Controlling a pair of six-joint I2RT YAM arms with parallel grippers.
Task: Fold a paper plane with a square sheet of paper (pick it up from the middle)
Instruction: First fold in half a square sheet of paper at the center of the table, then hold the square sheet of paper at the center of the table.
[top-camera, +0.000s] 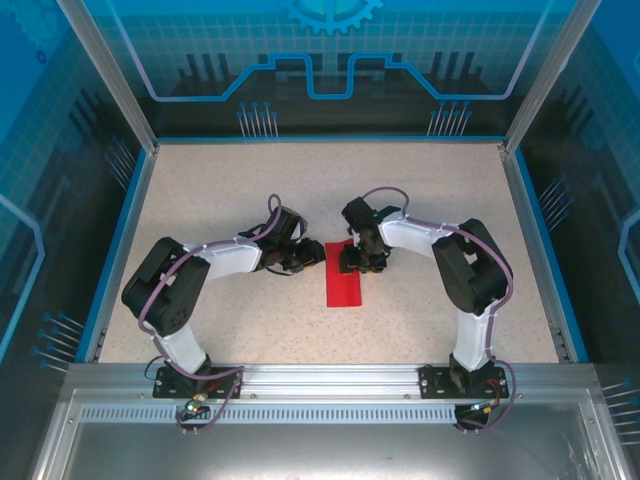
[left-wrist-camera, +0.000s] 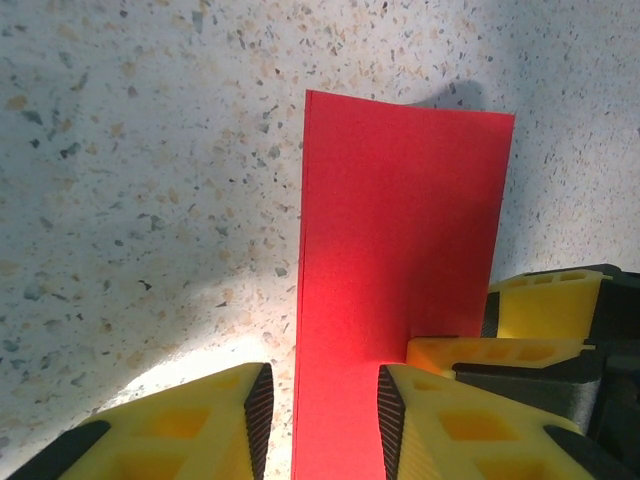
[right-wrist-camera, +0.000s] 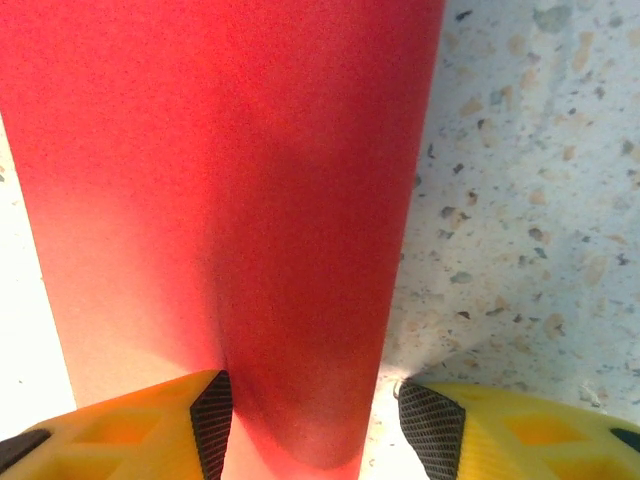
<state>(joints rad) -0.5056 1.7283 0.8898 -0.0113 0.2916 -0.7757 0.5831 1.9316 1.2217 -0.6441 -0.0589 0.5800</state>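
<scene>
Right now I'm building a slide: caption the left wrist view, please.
Left claw open over the far end of a folded red paper lying on the speckled table.

Both arms bend inward; left gripper (left-wrist-camera: 320, 400) and right gripper (right-wrist-camera: 315, 405) straddle the red sheet (top-camera: 345, 287), jaws apart.

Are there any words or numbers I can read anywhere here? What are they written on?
None: no word, number or brand can be read in these pictures.
Red paper: plain, with nothing printed on it.
Back wall: a blue gear sign and line patterns, with no letters.
</scene>
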